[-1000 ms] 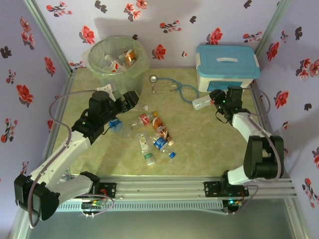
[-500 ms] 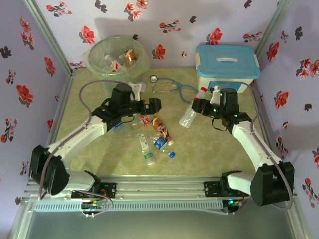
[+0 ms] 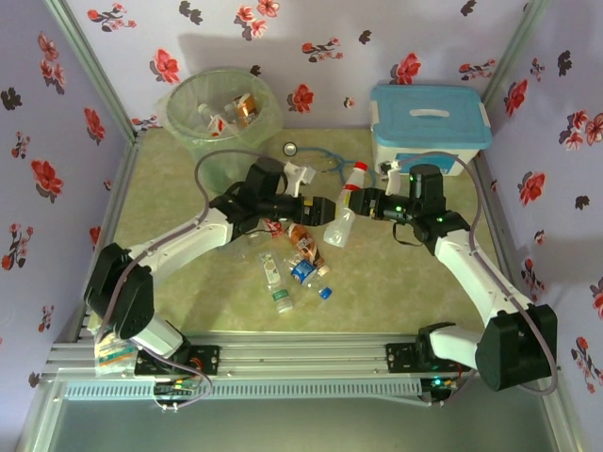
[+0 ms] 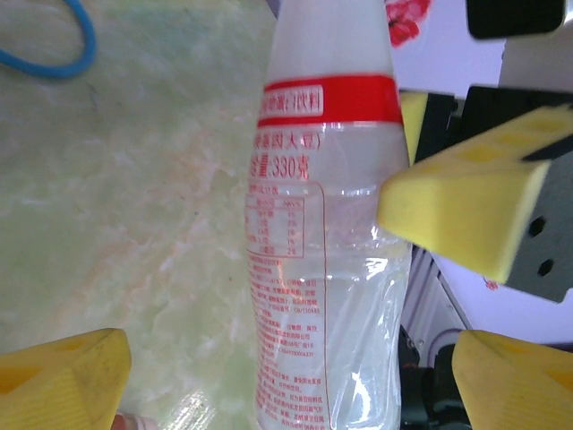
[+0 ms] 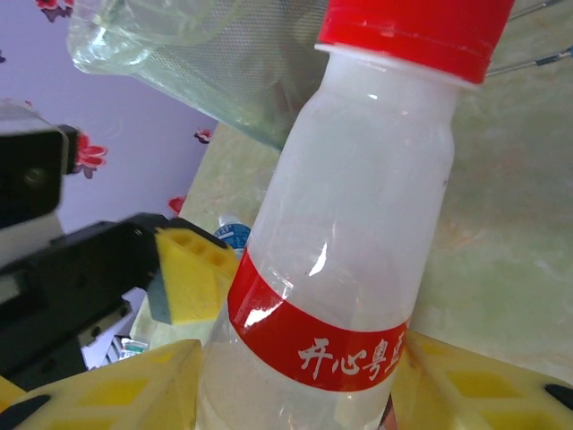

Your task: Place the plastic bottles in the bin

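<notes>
Step in hand: a hand-over of one bottle from the right arm to the left is judged to be under way, above the middle of the table (image 3: pixel 405 282).
Held bottle: the held bottle (image 3: pixel 341 221), clear with a red cap and a red band, is carried tilted and clear of the table, with its cap toward the far edge.
Right gripper: the right gripper (image 3: pixel 352 201) is closed on the held bottle just below the red band. In the right wrist view its yellow pads are seen on both sides of the body.
Left gripper: the left gripper (image 3: pixel 322 209) is spread wide. Its pads (image 4: pixel 63 381) are set to either side of the bottle's lower body and apart from it, so nothing is held.
Bin: the bin (image 3: pixel 193 141) is placed at the far left corner, well apart from the hand-over, and a few bottles are seen inside it.
Loose bottles: the loose bottles (image 3: pixel 300 256) are heaped near the middle of the table, on the near side of the two grippers.
Other things: a stethoscope (image 3: pixel 316 165) and a box (image 3: pixel 429 127) are placed along the far edge.
Next move: the left jaws would need to be closed on the lower body before the right jaws are opened. The bottle could then be carried over the bin's rim and let go.
Progress: judged well short of done, since the heap remains.
</notes>
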`<state>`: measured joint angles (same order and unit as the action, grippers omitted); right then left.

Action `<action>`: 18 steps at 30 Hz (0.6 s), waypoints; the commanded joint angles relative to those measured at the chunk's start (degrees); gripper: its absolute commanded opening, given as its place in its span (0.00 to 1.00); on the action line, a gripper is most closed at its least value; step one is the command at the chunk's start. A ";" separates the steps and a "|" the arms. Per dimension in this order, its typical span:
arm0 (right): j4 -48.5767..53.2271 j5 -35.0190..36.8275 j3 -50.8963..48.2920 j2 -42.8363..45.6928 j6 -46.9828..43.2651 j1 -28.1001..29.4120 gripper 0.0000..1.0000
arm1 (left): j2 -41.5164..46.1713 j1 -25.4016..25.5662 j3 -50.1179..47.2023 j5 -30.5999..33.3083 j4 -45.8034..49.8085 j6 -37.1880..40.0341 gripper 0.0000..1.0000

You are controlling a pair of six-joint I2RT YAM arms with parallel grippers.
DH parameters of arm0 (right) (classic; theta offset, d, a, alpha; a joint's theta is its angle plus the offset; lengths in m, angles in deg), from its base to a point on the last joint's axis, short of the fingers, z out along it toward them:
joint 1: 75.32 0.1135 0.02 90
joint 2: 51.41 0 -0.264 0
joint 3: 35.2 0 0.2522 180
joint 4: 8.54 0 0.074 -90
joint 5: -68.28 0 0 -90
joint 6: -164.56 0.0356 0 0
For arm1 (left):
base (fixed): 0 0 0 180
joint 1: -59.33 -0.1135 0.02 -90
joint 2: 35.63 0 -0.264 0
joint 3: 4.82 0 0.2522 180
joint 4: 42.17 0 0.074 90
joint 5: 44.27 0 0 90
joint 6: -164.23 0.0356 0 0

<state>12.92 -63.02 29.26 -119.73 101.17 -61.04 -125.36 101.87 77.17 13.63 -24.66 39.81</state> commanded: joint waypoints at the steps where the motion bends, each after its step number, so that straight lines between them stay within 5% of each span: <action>1: -4.86 -2.65 0.52 -0.46 2.17 0.48 0.54 | -0.88 0.80 1.13 -3.39 -3.06 0.84 0.90; 8: -7.53 -4.14 0.10 -1.34 3.45 1.98 0.54 | -4.50 1.24 1.88 -3.59 -5.92 -1.95 0.87; 18: -9.49 -2.83 0.05 -2.43 4.94 1.99 0.54 | -6.64 1.32 2.65 -4.29 -7.90 -3.12 0.56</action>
<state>6.52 -65.03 29.24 -122.33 104.56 -59.51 -131.37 103.09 78.76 9.78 -30.23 36.95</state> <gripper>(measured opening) 0.539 0.573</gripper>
